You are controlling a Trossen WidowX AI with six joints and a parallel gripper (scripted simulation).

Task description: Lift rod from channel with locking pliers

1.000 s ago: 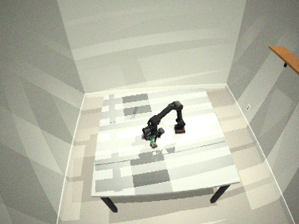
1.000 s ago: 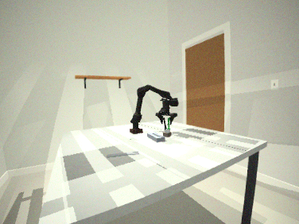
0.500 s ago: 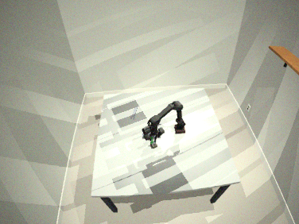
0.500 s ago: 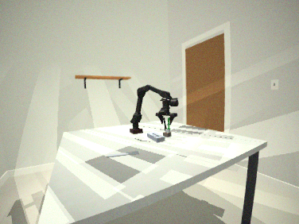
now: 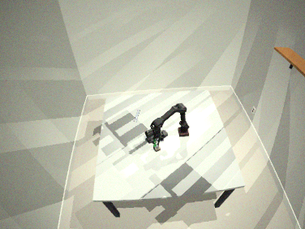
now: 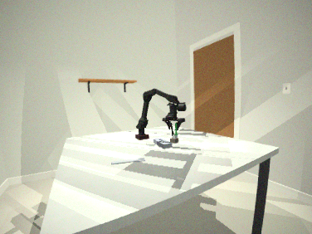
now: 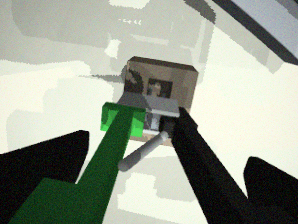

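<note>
The gripper [image 5: 156,140] [image 6: 173,126] [image 7: 168,153] is low over the table [image 5: 122,183] [image 6: 95,199], near the middle of the top view. Its fingers stand well apart, with nothing clamped between them.

The pliers [image 5: 155,145] [image 6: 176,129] [image 7: 117,145] are at the small brown holster [image 5: 158,149] [image 6: 174,140] [image 7: 186,75], their green side reaching up from it toward the gripper. In the wrist view, the green handle runs from the lower left of the frame up to a bright green piece left of centre. A dark handle [image 7: 195,165] runs from the lower part of the frame, right of centre, up toward the holster. Both lie in the space between the two black fingers, whose tips show at the lower left and lower right. The left finger is nearer the green handle in that view; the right one is nearer the dark handle. Whether either finger touches a handle cannot be told.

A short grey cylinder [image 7: 143,151] slants between the handles, below the holster in the wrist view. Grey metal parts show at the holster's lower edge.

In the exterior view, a grey block [image 6: 162,143] [image 7: 267,22] lies just left of the holster; its edge crosses the upper right of the wrist view. The rod cannot be made out for certain. A thin pale strip [image 5: 137,115] [image 6: 128,161] lies farther off, left of the arm in the top view.
</note>
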